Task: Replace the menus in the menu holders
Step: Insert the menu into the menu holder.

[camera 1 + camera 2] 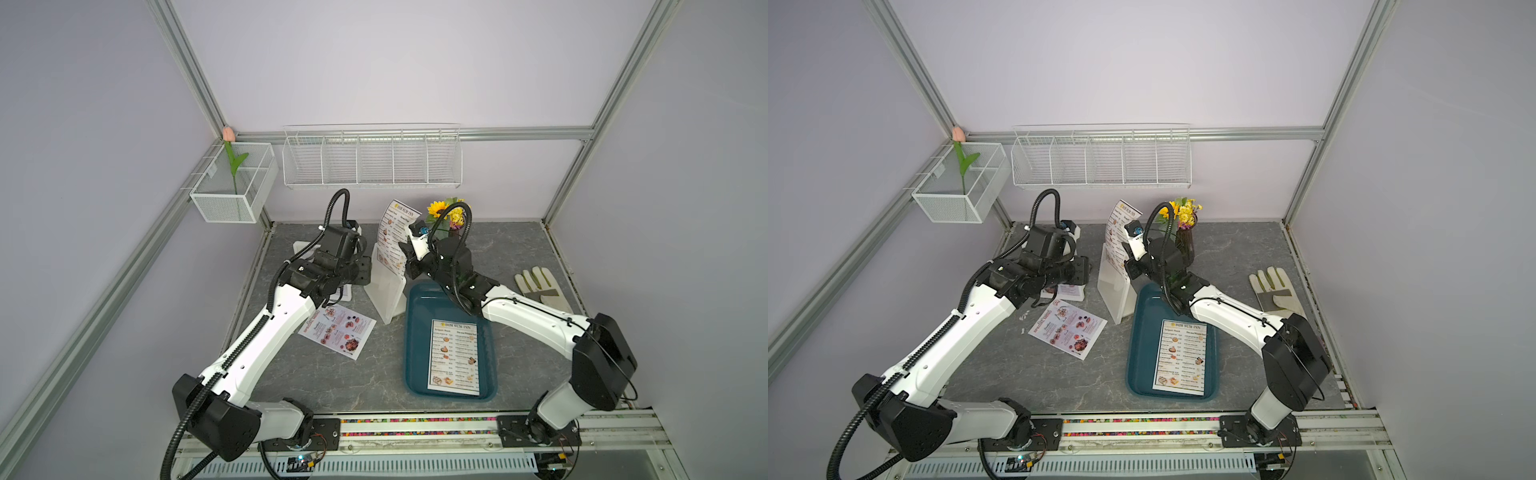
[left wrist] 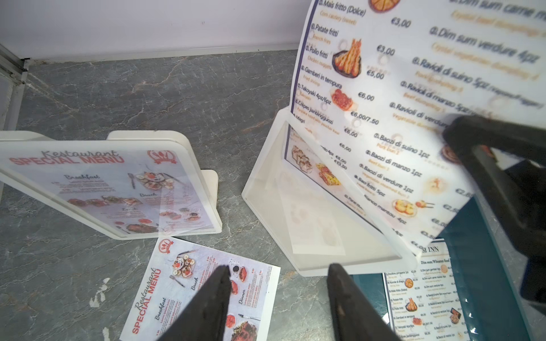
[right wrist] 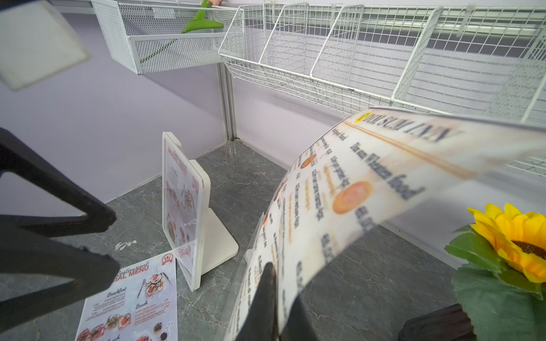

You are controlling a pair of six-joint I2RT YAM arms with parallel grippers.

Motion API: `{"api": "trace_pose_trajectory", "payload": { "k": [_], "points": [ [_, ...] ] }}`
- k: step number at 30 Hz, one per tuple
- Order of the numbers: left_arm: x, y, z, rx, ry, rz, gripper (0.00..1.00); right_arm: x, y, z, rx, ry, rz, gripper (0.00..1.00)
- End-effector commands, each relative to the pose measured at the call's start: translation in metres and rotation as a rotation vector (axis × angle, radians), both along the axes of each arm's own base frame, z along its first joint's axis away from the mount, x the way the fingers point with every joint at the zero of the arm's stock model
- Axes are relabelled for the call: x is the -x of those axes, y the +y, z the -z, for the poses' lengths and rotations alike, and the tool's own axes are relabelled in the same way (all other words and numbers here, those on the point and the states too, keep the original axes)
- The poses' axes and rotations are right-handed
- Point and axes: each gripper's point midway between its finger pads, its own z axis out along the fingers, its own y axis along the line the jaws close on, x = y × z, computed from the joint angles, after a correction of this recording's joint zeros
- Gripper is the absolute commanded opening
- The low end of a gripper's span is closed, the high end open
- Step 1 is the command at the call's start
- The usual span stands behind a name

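**Item:** white "DIM SUM INN" paper menu (image 1: 392, 232). It is bowed, with its upper part standing free and its lower end inside the white translucent tent-shaped menu holder (image 1: 386, 299). That holder stands mid-table, just left of the far end of the dark teal rectangular tray (image 1: 419, 316).

**Right gripper** (image 3: 269, 274): fingers clamped on that sheet's right-hand edge.

**Left gripper** (image 2: 279, 270): fingers spread and holding nothing, hovering just left of the same holder.

**Second white holder** (image 2: 206, 189): far left, carrying a framed pinkish "SPECIAL MENU" sheet (image 2: 118, 183).

**Loose pinkish "SPECIAL MENU" sheet** (image 1: 336, 330): flat on the grey table (image 1: 332, 382), near-left of the centre holder.

**Second "DIM SUM INN" sheet** (image 1: 455, 357): flat in the tray.

**Step, as judged:** drawing the white menu out of the centre holder.

**Next move:** a straight lift along the slot until the lower end clears. The left gripper steadies the holder should it tip. The sheet then goes to the tray.
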Motion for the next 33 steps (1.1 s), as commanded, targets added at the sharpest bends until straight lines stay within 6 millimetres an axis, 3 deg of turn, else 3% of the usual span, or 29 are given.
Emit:
{"api": "trace_pose_trajectory", "payload": {
  "k": [1,17,33],
  "points": [
    [0.000,0.002,-0.008,-0.001,-0.025,-0.006,0.55,0.004,-0.001,-0.014,-0.039,-0.049,-0.001,0.09],
    [-0.003,0.001,-0.008,-0.003,-0.028,-0.005,0.55,0.009,-0.013,-0.021,-0.113,-0.101,0.042,0.08],
    [-0.003,0.003,-0.012,-0.017,-0.044,-0.005,0.55,0.009,-0.008,-0.018,-0.153,-0.107,0.045,0.08]
  ]
}}
